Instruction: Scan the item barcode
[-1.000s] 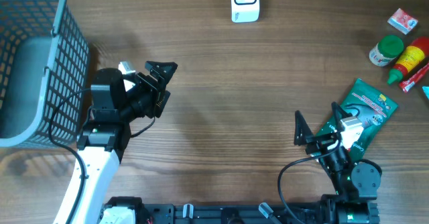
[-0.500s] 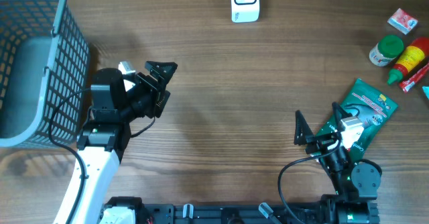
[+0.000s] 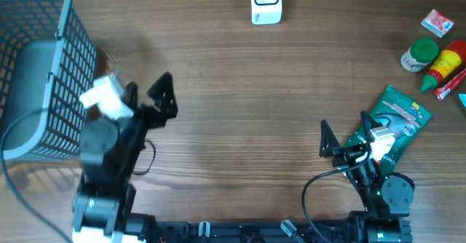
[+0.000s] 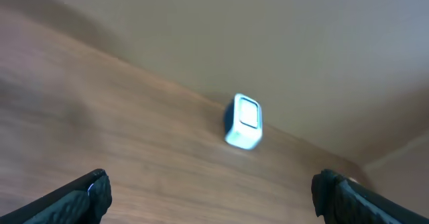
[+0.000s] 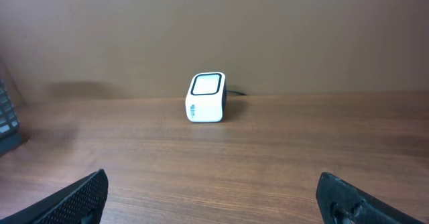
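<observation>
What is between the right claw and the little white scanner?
Nothing, just bare wooden table. The right wrist view shows it between the open right claw and the scanner.

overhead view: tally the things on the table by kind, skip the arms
scanner: 1
basket: 1
green pouch: 1
jar: 1
bottle: 1
small box: 1
red tube: 1
total: 7

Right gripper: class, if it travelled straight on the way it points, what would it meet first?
Probably the white box-shaped barcode scanner, almost dead ahead across the wooden table; depth is unclear.
</observation>
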